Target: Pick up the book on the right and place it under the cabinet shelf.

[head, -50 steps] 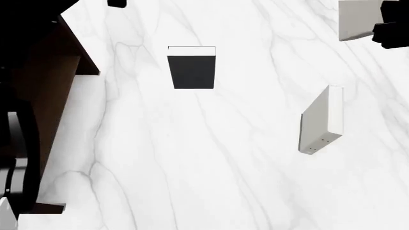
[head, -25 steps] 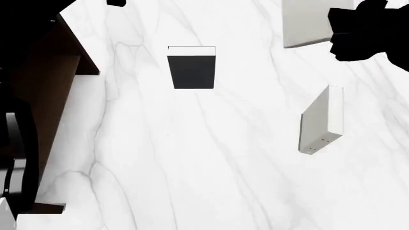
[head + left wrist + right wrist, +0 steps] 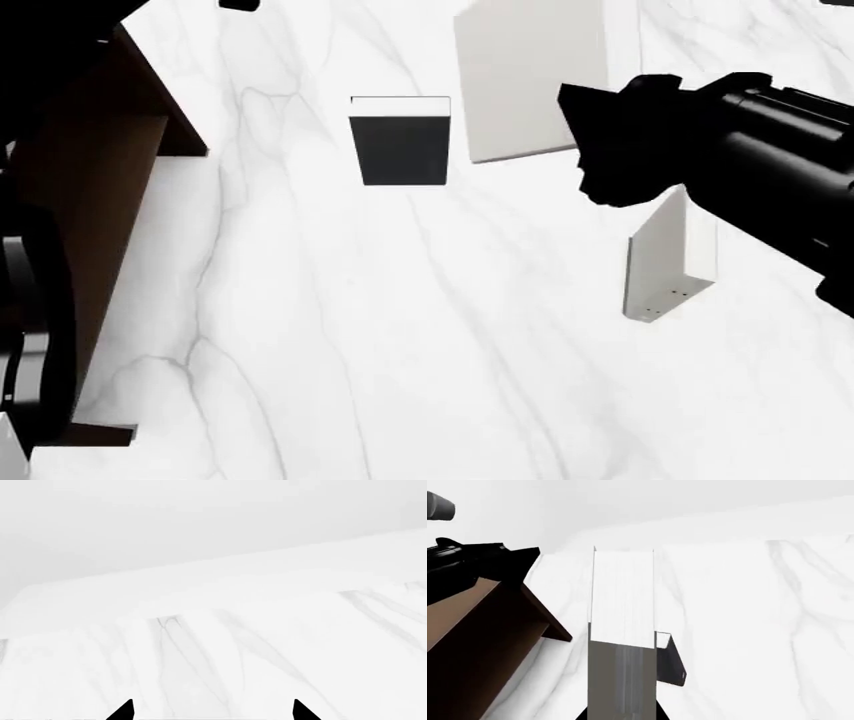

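I've got the dark-brown cabinet (image 3: 100, 200) way off to the side of my jaws, the black book (image 3: 400, 140) lying between, and the book (image 3: 534, 75) clamped in the right gripper (image 3: 601, 140), lifted off the marble table (image 3: 400, 350). The white slab (image 3: 671, 255) stands just below the arm.

Worry: swinging across, the held book could clip the black one or catch the cabinet's edge.

Right wrist shows the book edge-on, cabinet ahead; head doesn't. Left gripper (image 3: 212, 711) sits spread, holding nothing.
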You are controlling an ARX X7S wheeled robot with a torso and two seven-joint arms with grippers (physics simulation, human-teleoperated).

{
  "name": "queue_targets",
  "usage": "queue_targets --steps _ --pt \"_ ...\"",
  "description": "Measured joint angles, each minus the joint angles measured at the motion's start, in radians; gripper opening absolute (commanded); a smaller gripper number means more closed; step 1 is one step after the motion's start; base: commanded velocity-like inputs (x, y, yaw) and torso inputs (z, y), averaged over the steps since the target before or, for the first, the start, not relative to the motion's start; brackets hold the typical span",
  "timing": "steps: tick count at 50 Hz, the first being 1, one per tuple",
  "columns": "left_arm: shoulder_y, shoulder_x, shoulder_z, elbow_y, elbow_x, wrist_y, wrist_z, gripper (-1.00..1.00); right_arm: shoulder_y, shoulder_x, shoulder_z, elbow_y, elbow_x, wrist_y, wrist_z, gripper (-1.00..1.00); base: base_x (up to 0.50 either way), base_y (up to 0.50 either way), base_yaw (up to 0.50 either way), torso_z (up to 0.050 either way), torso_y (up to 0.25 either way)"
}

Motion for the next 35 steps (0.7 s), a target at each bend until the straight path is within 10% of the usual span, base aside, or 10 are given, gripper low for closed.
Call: queue_targets --steps 35 --pt "0.004 -0.002 -0.01 0.026 -0.015 -0.02 -0.018 1.0 -0.196 -0.317 -0.134 -0.068 -0.119 -0.126 -0.023 -1.0 0.0 0.0 0.0 0.0 0.001"
